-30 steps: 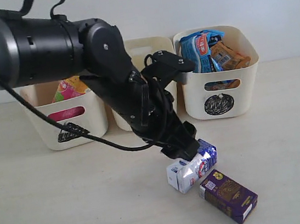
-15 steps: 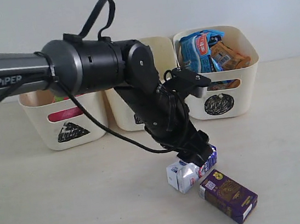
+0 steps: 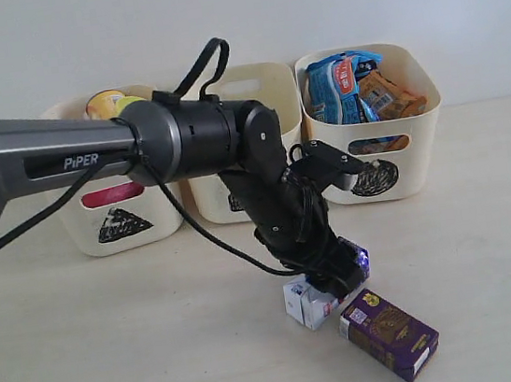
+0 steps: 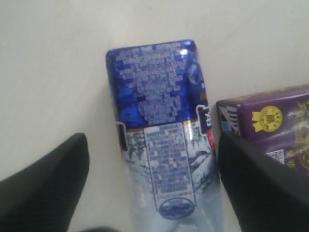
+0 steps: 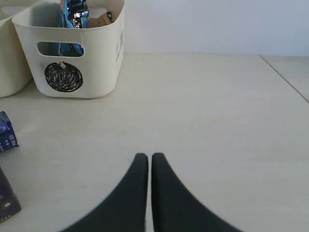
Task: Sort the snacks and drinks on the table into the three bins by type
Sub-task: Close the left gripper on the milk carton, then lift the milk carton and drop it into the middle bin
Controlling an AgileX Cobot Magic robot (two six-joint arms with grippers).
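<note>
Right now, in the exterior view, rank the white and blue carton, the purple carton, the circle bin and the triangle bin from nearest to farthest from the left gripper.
1. white and blue carton, between the fingers of the left gripper.
2. purple carton, just beside it, in front.
3. circle bin, behind, on the right.
4. triangle bin, left end of the row.

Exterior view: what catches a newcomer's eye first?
The black left arm reaches across the middle, its open left gripper straddling the small white and blue box carton lying on the pale beige table. A dark purple carton with gold print lies beside it. Behind, the cream plastic bin with the scribbled circle holds a blue bag and an orange bag.
</note>
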